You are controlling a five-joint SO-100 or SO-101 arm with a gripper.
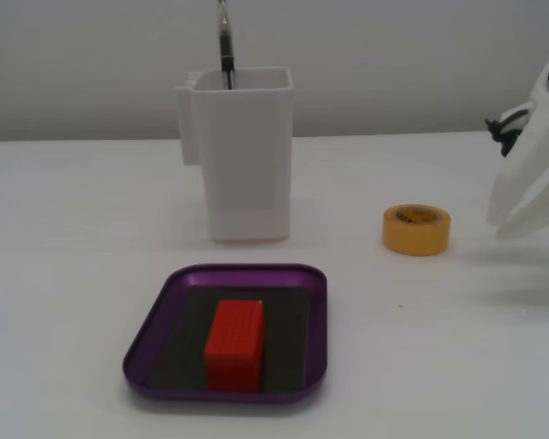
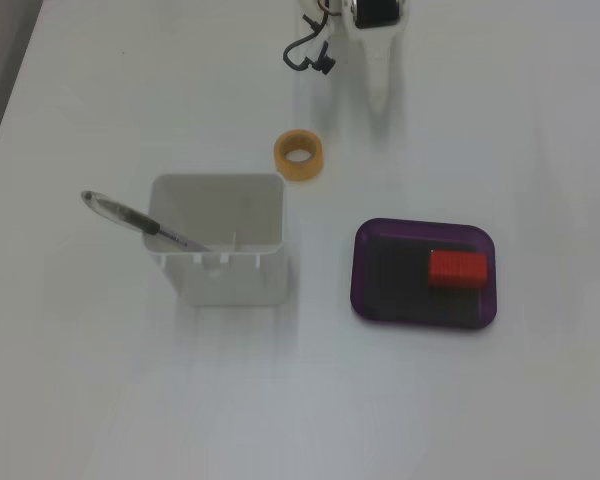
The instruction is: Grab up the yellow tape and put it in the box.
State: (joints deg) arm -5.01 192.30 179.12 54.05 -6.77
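reading the front fixed view from left to right: the purple box (image 1: 156,315) sits lowest and farthest from the pincer, well apart from it, with a red block (image 1: 234,346) standing on its dark floor. behind it, also well away from the pincer, is a tall white container (image 1: 247,155) with a pen (image 1: 225,46) sticking up out of it. next comes the yellow tape (image 1: 416,229), lying flat on the white table (image 1: 73,229) with its hollow core facing up, near the pincer but not touching it. at the far right edge the white pincer (image 1: 522,215) hangs above the table, partly cut off by the frame.

in the top-down fixed view the pincer (image 2: 378,95) points down the picture, with the tape (image 2: 299,155) just to its left and a little ahead of its tips, and the box (image 2: 372,300) farther ahead and to its right. the fingers look drawn together into one narrow wedge, holding nothing, though whether a slight gap remains i cannot tell.

the step in hand looks like the approach. to do it well, i judge the pincer should spread first, swing left until it is over the roll, then come straight down so one finger enters the core and the other passes outside the wall. the later drop should go on the bare floor beside the block.
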